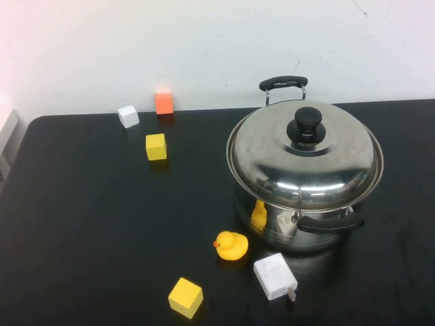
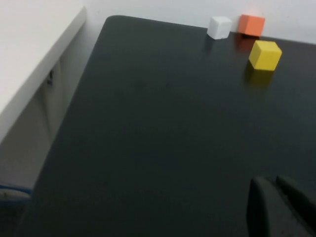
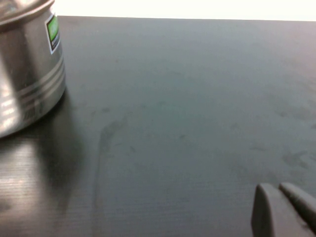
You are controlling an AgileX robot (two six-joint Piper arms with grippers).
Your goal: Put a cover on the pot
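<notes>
The big shiny steel pot (image 1: 299, 227) with black loop handles stands on the right half of the black table (image 1: 95, 224). A domed steel lid (image 1: 304, 163) with a black knob (image 1: 307, 123) sits on top of it. The pot's wall with a green label shows in the right wrist view (image 3: 27, 74). Neither arm shows in the high view. My left gripper (image 2: 276, 190) is shut and empty, low over bare table at the near left. My right gripper (image 3: 276, 192) is shut and empty, low over the table to the pot's right.
A yellow rubber duck (image 1: 231, 246), a white charger (image 1: 275, 276) and a yellow cube (image 1: 185, 297) lie in front of the pot. A yellow cube (image 1: 155, 147), a white cube (image 1: 128, 116) and an orange cube (image 1: 163, 102) sit at the back left.
</notes>
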